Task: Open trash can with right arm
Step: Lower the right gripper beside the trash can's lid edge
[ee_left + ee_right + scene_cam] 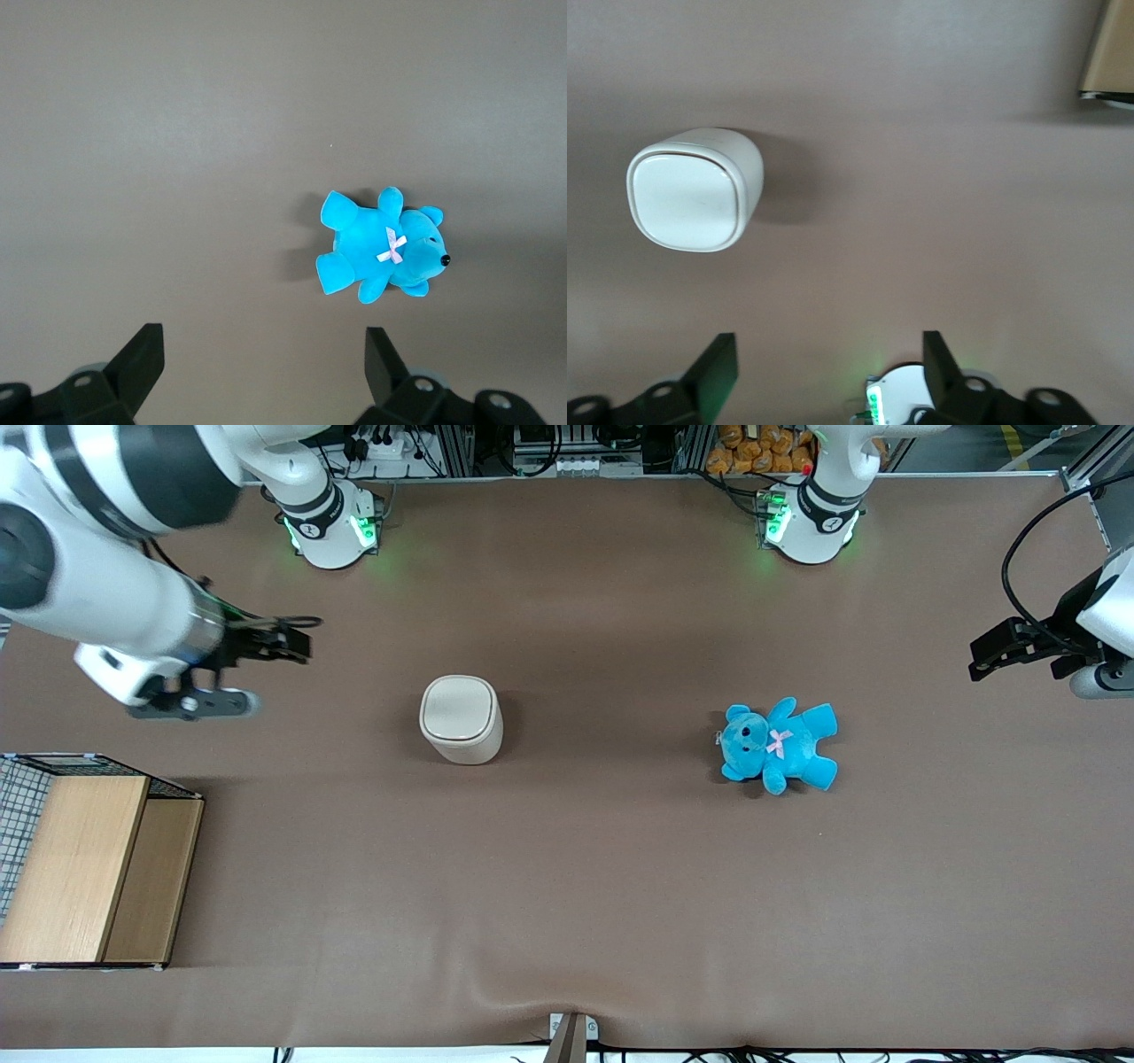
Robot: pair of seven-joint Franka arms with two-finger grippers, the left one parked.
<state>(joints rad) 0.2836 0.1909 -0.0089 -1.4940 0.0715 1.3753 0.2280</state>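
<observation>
The trash can (pixel 461 717) is a small cream-white bin with a thin brown rim line. It stands upright on the brown table with its lid shut flat. It also shows in the right wrist view (pixel 691 190), lid closed. My right arm's gripper (pixel 297 640) hangs in the air toward the working arm's end of the table. It is well apart from the can and a little farther from the front camera than the can. In the right wrist view the gripper (pixel 828 372) is open wide and empty, with bare table between its fingers (pixel 718 365).
A wooden box with wire mesh (pixel 89 859) stands at the working arm's end, nearer the front camera; its corner shows in the right wrist view (pixel 1109 49). A blue teddy (pixel 780 744) lies toward the parked arm's end. The working arm's base (pixel 328 522) is at the table's back edge.
</observation>
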